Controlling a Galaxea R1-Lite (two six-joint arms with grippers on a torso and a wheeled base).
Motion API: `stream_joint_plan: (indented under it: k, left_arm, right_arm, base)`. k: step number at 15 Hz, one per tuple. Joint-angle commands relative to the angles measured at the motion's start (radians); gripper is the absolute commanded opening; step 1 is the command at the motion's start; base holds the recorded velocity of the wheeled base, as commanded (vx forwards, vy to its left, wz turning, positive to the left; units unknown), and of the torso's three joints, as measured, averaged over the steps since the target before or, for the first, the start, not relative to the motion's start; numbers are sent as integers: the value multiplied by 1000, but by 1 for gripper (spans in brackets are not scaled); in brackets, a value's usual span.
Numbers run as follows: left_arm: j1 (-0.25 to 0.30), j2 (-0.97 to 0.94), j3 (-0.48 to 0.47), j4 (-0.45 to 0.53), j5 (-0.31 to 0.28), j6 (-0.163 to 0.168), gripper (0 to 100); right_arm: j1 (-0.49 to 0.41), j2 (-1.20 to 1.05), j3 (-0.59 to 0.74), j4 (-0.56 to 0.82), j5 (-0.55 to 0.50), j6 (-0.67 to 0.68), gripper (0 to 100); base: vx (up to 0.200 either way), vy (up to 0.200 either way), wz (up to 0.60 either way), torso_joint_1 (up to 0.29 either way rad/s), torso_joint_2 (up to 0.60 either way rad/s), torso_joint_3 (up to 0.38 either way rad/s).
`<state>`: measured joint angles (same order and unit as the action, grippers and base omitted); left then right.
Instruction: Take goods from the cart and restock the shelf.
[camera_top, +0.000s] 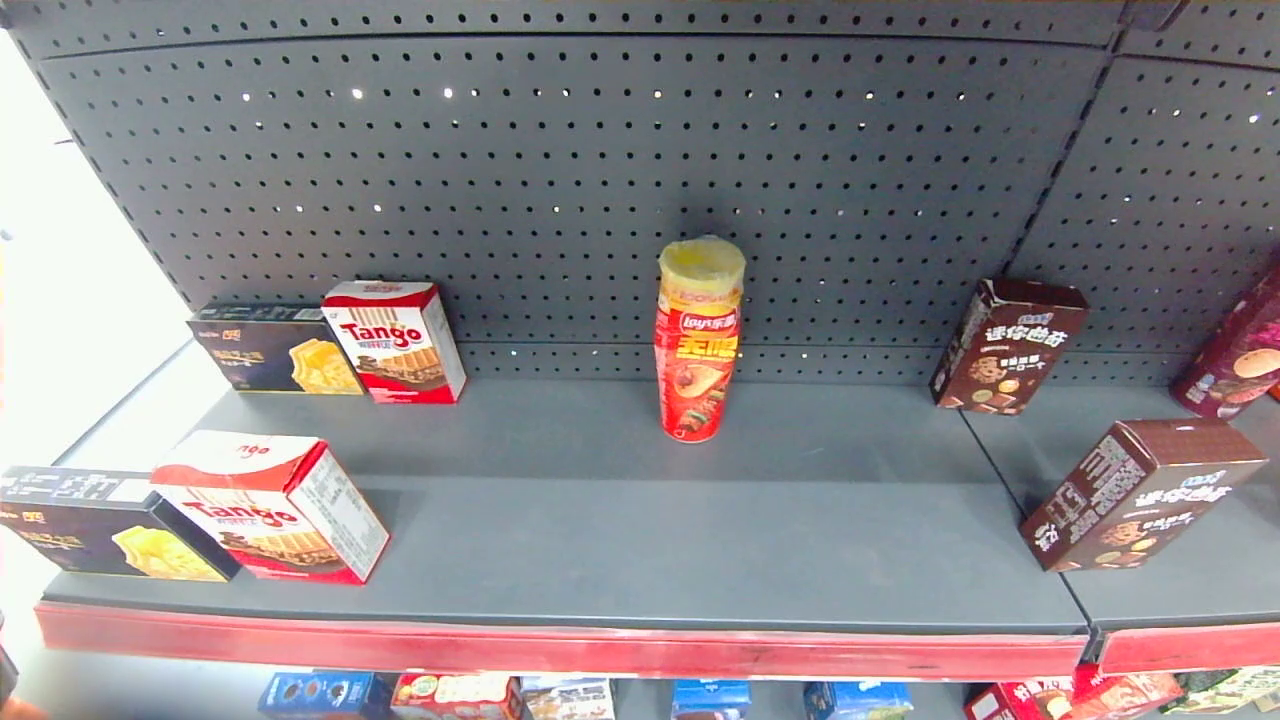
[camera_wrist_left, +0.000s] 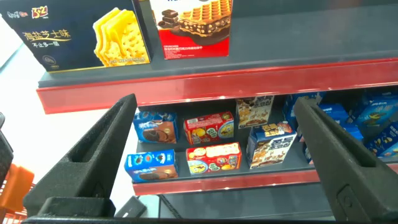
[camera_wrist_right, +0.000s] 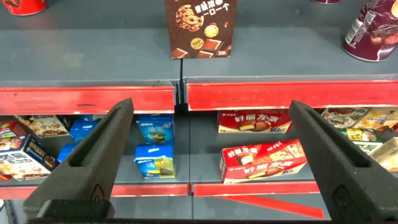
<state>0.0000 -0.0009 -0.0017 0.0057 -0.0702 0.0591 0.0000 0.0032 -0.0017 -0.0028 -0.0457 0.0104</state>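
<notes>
Left gripper (camera_wrist_left: 214, 102) and right gripper (camera_wrist_right: 211, 104) both released, nothing held. Each faces the red front lip of the shelf (camera_top: 600, 520) — deck ahead and above. Upright chip can (camera_top: 700, 340) stands mid-shelf at the back — neither arm clearly nearer.

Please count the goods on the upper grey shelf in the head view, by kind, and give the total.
Black cardboard boxes picturing yellow crackers: 2
Red and white cardboard wafer boxes: 2
Tall red crisp tube with yellow lid: 1
Brown cardboard cookie boxes: 2
Dark purple package, cut off at the right edge: 1
Total: 8
</notes>
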Motion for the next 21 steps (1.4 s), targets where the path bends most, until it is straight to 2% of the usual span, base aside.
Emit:
stream_joint_plan:
  k: [1, 15, 21]
  left_arm:
    - [0, 1, 0, 0, 0, 1, 100]
    - [0, 1, 0, 0, 0, -1, 100]
    - [0, 1, 0, 0, 0, 1, 100]
  right_arm:
    - [0, 0, 0, 0, 0, 0, 100]
    - [0, 0, 0, 0, 0, 0, 100]
    - [0, 0, 0, 0, -2, -1, 100]
  base:
    - [0, 0, 0, 0, 0, 0]
    - [0, 0, 600, 4, 6, 2]
    - [0, 0, 0, 0, 0, 0]
